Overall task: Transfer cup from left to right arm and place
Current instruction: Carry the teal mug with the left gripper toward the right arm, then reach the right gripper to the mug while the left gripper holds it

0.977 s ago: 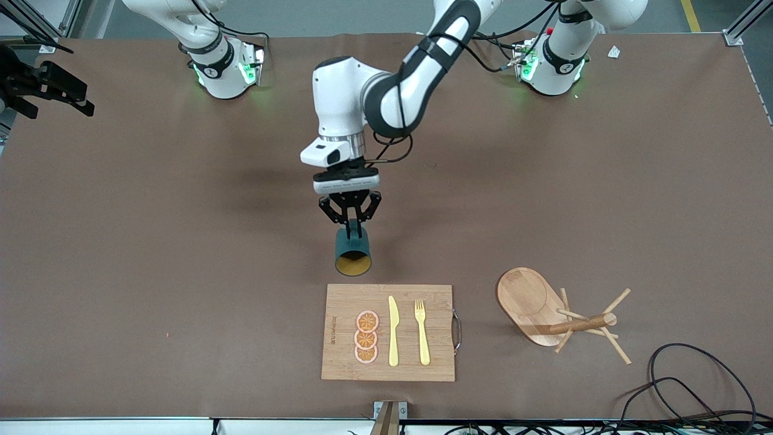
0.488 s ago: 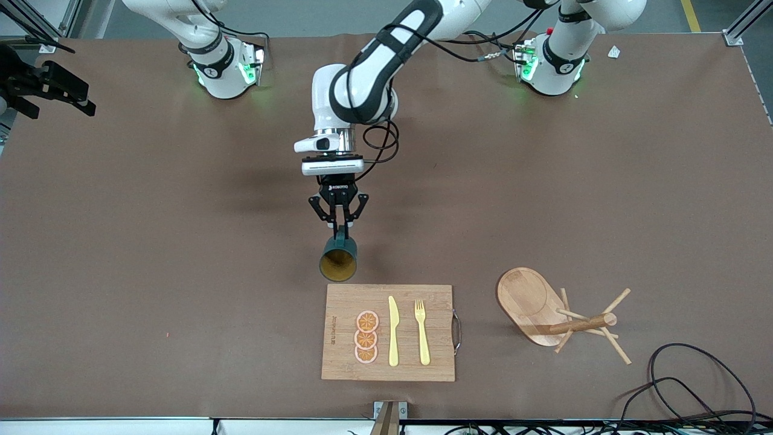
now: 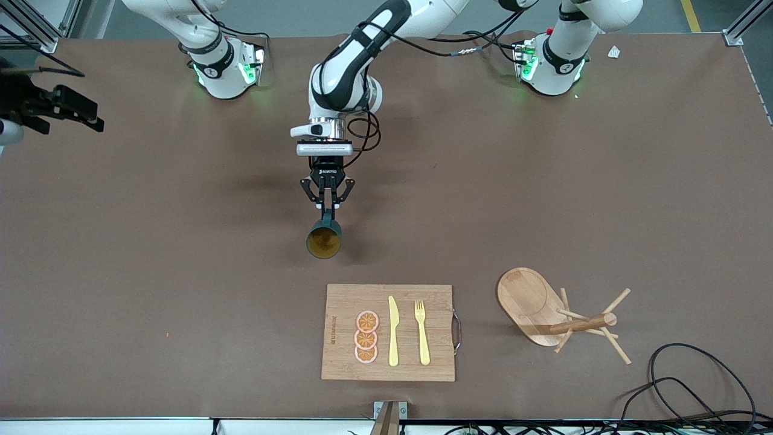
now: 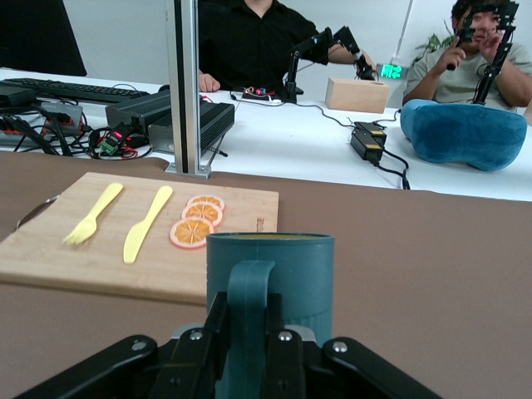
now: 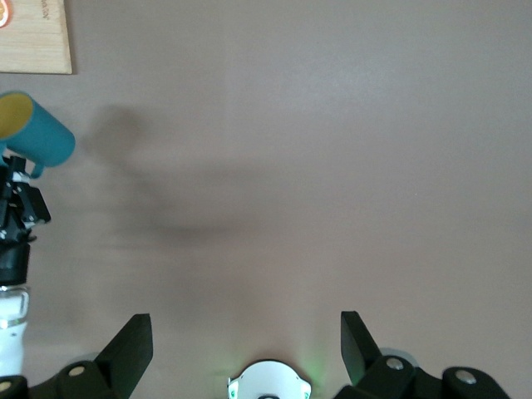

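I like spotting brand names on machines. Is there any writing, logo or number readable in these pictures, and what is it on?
White lettering on the left gripper, which holds the cup: too small to read.
Dark print along the edge of the cutting board beside the orange slices: too blurred to read.
Round marks on the two robot bases: not legible.
Nothing else carries readable text.
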You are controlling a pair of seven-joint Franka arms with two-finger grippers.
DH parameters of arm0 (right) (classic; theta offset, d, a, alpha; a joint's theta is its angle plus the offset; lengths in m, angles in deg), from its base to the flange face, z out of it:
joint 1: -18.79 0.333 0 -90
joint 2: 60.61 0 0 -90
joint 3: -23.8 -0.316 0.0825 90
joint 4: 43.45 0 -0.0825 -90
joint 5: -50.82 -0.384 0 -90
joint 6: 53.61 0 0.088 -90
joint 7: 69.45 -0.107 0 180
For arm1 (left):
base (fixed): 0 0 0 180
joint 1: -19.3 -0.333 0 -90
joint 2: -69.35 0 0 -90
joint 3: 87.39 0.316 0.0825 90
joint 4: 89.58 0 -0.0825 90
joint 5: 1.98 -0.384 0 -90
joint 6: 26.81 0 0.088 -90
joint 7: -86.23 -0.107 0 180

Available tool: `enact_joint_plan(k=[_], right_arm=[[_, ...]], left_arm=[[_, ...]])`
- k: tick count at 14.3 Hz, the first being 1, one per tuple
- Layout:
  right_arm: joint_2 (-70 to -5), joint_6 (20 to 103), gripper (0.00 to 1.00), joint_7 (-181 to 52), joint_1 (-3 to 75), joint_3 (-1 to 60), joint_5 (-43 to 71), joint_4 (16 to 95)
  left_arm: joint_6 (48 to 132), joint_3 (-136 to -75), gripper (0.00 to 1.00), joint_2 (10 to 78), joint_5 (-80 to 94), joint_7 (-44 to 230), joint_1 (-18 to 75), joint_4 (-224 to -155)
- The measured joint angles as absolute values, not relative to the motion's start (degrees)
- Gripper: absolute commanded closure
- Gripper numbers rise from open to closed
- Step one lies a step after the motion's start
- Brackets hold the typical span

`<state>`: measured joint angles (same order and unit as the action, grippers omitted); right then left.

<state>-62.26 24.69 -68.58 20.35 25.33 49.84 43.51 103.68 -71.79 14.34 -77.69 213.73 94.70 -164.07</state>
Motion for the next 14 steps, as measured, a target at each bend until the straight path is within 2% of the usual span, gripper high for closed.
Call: enact_joint_plan(k=[5,9,10,12,13,14], right_arm=[[-57.4,26.8,0.00,-68.6,19.1,26.0,49.8,43.6],[-51.0,27.9,0.00,-63.8,16.2,26.1,49.9,43.2],[-50.6,28.1,0.00,-63.5,16.1,26.1,49.8,43.1],[-50.5,29.5,0.00,-63.5,16.4,25.7,49.3,43.0],[-50.3,30.5,0.00,-63.9,17.1,25.6,48.5,43.1],[-49.8,31.3,0.00,-65.8,18.3,25.5,47.9,43.1]], left_arm=[[101.2,-71.8,0.98,9.2,-83.5,219.1,97.5,-164.0],[98.5,-71.7,0.91,8.3,-84.0,221.1,100.4,-164.0],[98.0,-71.8,0.88,8.1,-84.0,221.9,101.2,-164.0],[97.4,-72.4,0.74,7.9,-84.0,223.3,102.4,-164.0],[96.6,-73.3,0.72,7.9,-84.0,224.0,102.7,-164.0],[96.2,-74.6,0.53,7.9,-84.0,225.1,102.8,-164.0]])
